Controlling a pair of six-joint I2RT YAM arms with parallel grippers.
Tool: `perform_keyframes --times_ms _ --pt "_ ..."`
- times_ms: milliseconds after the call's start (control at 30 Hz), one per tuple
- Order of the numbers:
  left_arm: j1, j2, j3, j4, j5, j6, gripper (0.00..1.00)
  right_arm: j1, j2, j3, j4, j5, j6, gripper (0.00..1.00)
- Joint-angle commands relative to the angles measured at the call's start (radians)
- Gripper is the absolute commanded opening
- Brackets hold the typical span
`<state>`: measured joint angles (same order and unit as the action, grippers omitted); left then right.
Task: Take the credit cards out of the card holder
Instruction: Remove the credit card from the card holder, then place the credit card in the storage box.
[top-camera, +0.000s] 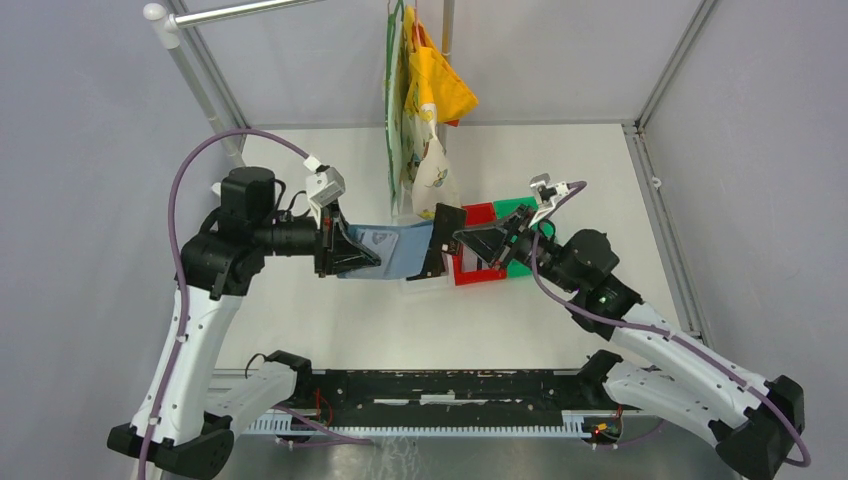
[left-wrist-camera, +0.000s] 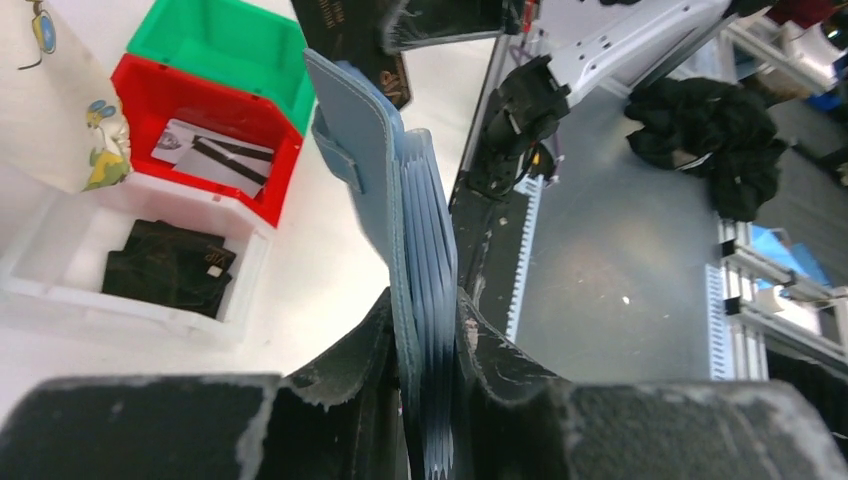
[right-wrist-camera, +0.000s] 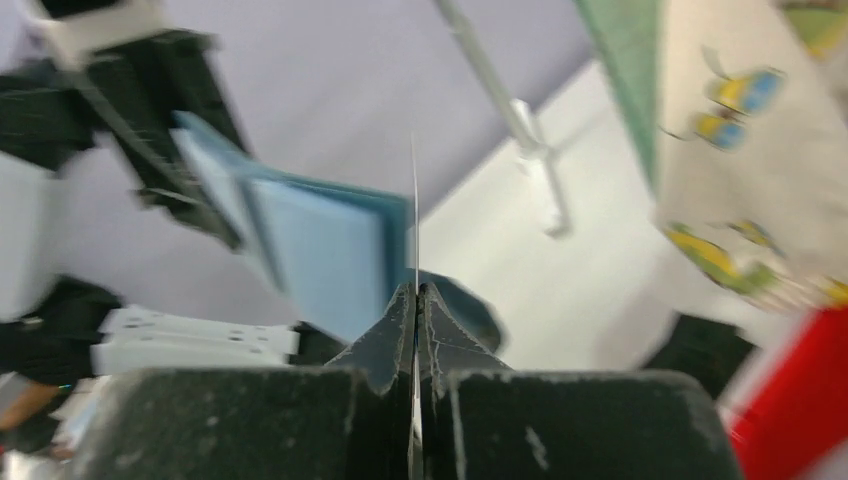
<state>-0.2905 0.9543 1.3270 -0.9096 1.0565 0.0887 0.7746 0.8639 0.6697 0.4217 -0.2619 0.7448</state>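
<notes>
The teal-blue card holder (top-camera: 395, 250) hangs above the table, and my left gripper (top-camera: 368, 262) is shut on its left end. In the left wrist view the card holder (left-wrist-camera: 400, 200) stands edge-on, its fanned pockets pinched between the left gripper (left-wrist-camera: 428, 305) jaws. My right gripper (top-camera: 462, 240) is shut on a black credit card (top-camera: 447, 240) at the holder's right end. From the right wrist that credit card (right-wrist-camera: 414, 215) is a thin line rising out of the shut right gripper (right-wrist-camera: 417, 292), with the card holder (right-wrist-camera: 320, 240) just left of it. Whether the card is out of its pocket I cannot tell.
Below the holder a white bin (left-wrist-camera: 60, 240) holds black cards (left-wrist-camera: 170, 265), a red bin (left-wrist-camera: 150, 95) holds pale cards (left-wrist-camera: 210, 155), and a green bin (left-wrist-camera: 225, 30) stands beyond. Printed bags (top-camera: 420, 120) hang from a rail just behind the holder.
</notes>
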Motion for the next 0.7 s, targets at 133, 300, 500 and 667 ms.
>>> perform_keyframes --times_ms 133,300,500,667 --pt "-0.007 -0.053 0.071 -0.23 -0.095 0.439 0.02 -0.069 0.054 0.021 -0.347 0.116 -0.177 0.0" --pt "-0.007 -0.059 0.064 -0.307 -0.093 0.532 0.02 -0.064 0.245 0.039 -0.227 0.008 -0.147 0.0" --pt "-0.007 -0.072 0.058 -0.341 -0.089 0.57 0.02 -0.021 0.439 0.145 -0.221 0.064 -0.171 0.0" --pt "-0.007 -0.095 0.039 -0.339 -0.082 0.588 0.02 0.037 0.566 0.186 -0.205 0.134 -0.174 0.0"
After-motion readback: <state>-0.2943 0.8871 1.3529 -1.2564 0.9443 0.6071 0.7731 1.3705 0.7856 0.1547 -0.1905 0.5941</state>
